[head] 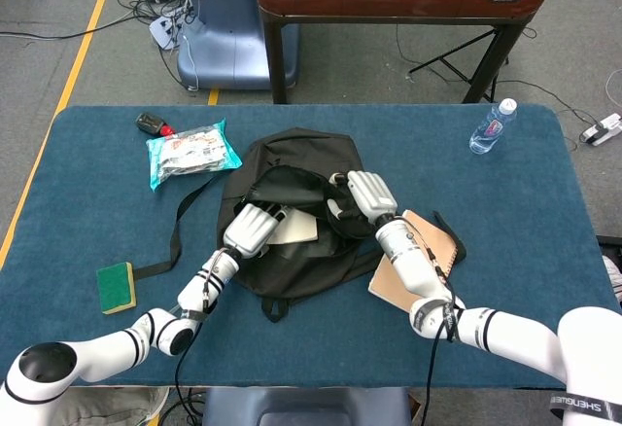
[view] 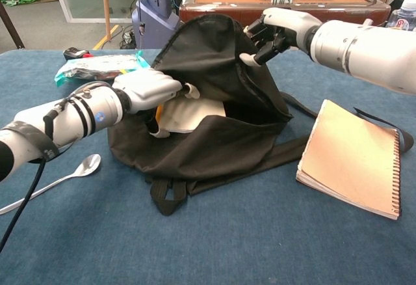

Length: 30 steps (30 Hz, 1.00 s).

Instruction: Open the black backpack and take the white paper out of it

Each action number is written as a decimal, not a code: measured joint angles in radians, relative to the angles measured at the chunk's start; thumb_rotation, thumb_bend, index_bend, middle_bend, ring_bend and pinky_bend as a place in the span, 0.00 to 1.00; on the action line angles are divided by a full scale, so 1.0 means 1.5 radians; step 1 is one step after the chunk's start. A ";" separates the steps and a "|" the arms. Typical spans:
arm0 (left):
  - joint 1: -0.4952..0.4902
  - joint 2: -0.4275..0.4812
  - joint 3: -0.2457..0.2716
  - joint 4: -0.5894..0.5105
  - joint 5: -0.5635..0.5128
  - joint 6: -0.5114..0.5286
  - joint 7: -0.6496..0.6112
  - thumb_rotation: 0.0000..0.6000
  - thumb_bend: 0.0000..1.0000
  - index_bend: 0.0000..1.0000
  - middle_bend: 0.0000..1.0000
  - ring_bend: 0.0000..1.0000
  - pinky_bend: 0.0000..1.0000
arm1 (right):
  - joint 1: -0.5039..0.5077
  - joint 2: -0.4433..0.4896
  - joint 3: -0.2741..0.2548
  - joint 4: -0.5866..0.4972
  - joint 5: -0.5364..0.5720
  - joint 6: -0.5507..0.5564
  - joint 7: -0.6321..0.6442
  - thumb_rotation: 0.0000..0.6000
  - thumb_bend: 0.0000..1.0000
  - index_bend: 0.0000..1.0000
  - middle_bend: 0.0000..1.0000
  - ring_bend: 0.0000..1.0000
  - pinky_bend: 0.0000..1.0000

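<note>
The black backpack [head: 296, 159] [view: 214, 148] lies open in the middle of the blue table. My right hand [head: 364, 195] [view: 278, 27] pinches the upper rim of its opening and holds the flap raised. The white paper [head: 297, 228] [view: 193, 114] shows inside the mouth, lying nearly flat. At the left side of the opening, my left hand [head: 251, 230] [view: 151, 88] is spread open at the paper's left edge, fingers on the far side and thumb on the near side. The deeper part of the paper is hidden by the bag's front wall.
A tan spiral notebook [head: 420, 263] [view: 351, 158] lies right of the bag, over a strap. A spoon [view: 62, 179] and a green sponge [head: 117, 287] lie at front left. A teal snack bag [head: 191, 151] [view: 97, 67] sits at back left, a water bottle [head: 493, 125] at back right.
</note>
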State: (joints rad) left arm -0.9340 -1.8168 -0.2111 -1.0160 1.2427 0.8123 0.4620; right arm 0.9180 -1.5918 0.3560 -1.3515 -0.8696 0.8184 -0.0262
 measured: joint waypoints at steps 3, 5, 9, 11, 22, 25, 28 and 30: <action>-0.003 -0.008 0.000 0.013 -0.004 0.002 -0.001 1.00 0.25 0.18 0.17 0.19 0.26 | -0.001 0.000 0.000 0.002 -0.001 -0.001 0.003 1.00 0.42 0.64 0.43 0.31 0.33; -0.005 -0.013 -0.001 0.021 -0.003 0.008 -0.005 1.00 0.25 0.20 0.18 0.20 0.26 | -0.001 -0.001 0.000 0.004 -0.002 -0.002 0.004 1.00 0.42 0.64 0.43 0.31 0.33; -0.008 -0.023 -0.002 0.036 -0.003 0.014 -0.015 1.00 0.25 0.23 0.20 0.21 0.26 | -0.002 -0.002 0.000 0.008 -0.004 -0.006 0.008 1.00 0.42 0.64 0.43 0.31 0.33; -0.010 -0.028 -0.002 0.043 -0.002 0.017 -0.021 1.00 0.25 0.26 0.22 0.23 0.26 | -0.003 -0.002 0.000 0.010 -0.005 -0.007 0.010 1.00 0.42 0.64 0.43 0.32 0.33; -0.009 -0.049 0.011 0.079 0.010 0.015 -0.060 1.00 0.25 0.31 0.29 0.28 0.26 | -0.003 -0.005 0.002 0.018 -0.007 -0.011 0.017 1.00 0.42 0.64 0.43 0.32 0.33; -0.009 -0.051 0.012 0.079 0.010 0.020 -0.055 1.00 0.25 0.30 0.30 0.28 0.26 | -0.002 -0.007 0.002 0.019 -0.007 -0.011 0.017 1.00 0.42 0.64 0.43 0.32 0.33; -0.010 -0.059 0.008 0.086 0.005 0.023 -0.051 1.00 0.25 0.31 0.29 0.28 0.26 | -0.002 -0.008 0.001 0.018 -0.007 -0.012 0.015 1.00 0.42 0.64 0.43 0.32 0.33; -0.011 -0.066 0.003 0.092 0.003 0.027 -0.052 1.00 0.25 0.34 0.30 0.28 0.27 | -0.002 -0.008 0.001 0.016 -0.006 -0.011 0.013 1.00 0.42 0.64 0.43 0.32 0.33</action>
State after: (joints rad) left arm -0.9505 -1.9155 -0.2060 -0.8777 1.2468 0.8522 0.3837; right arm 0.9146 -1.6032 0.3570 -1.3275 -0.8790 0.8018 -0.0064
